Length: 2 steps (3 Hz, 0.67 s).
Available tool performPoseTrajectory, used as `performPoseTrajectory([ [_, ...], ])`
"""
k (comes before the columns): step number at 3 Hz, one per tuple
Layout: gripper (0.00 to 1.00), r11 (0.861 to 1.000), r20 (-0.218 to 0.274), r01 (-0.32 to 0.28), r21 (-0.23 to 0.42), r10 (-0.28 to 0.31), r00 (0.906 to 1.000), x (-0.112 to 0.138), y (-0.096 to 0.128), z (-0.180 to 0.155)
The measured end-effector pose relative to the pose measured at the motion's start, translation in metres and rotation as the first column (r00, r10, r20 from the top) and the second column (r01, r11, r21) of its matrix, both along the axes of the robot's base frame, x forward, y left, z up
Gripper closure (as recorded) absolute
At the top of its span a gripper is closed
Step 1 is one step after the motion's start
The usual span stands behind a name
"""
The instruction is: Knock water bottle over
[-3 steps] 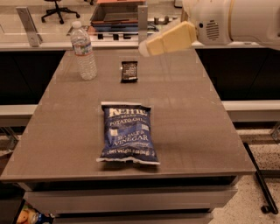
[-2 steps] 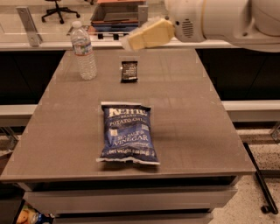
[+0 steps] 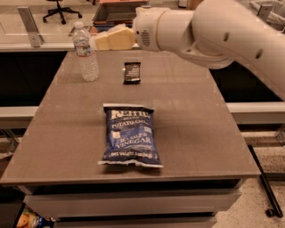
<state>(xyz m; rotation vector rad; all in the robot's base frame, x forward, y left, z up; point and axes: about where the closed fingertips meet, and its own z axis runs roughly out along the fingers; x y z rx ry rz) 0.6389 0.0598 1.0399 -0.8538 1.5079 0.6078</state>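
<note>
The water bottle (image 3: 86, 52) stands upright at the far left of the grey table (image 3: 187, 120). It is clear and ribbed, with a white cap and a pale label band. My gripper (image 3: 99, 42), with pale yellow fingers, reaches in from the right at the height of the bottle's upper half. Its tip is just to the right of the bottle, very close to it or touching it; I cannot tell which. The white arm (image 3: 213, 26) stretches across the back of the table.
A blue chip bag (image 3: 130, 136) lies flat in the middle of the table. A small dark packet (image 3: 132, 72) lies behind it, right of the bottle. A counter and an office chair (image 3: 60, 9) stand beyond the table.
The gripper and arm have swung steadily leftward, from the table's right back to right beside the bottle. The bottle still stands in the same place.
</note>
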Motion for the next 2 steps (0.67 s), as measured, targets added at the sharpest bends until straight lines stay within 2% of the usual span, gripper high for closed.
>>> performPoseTrajectory([
  [1, 0.00, 0.997, 0.020, 0.012, 0.082, -0.014, 0.9997, 0.025, 0.027, -0.014],
  [2, 0.00, 0.993, 0.028, 0.000, 0.122, -0.003, 0.9996, 0.046, 0.051, -0.031],
])
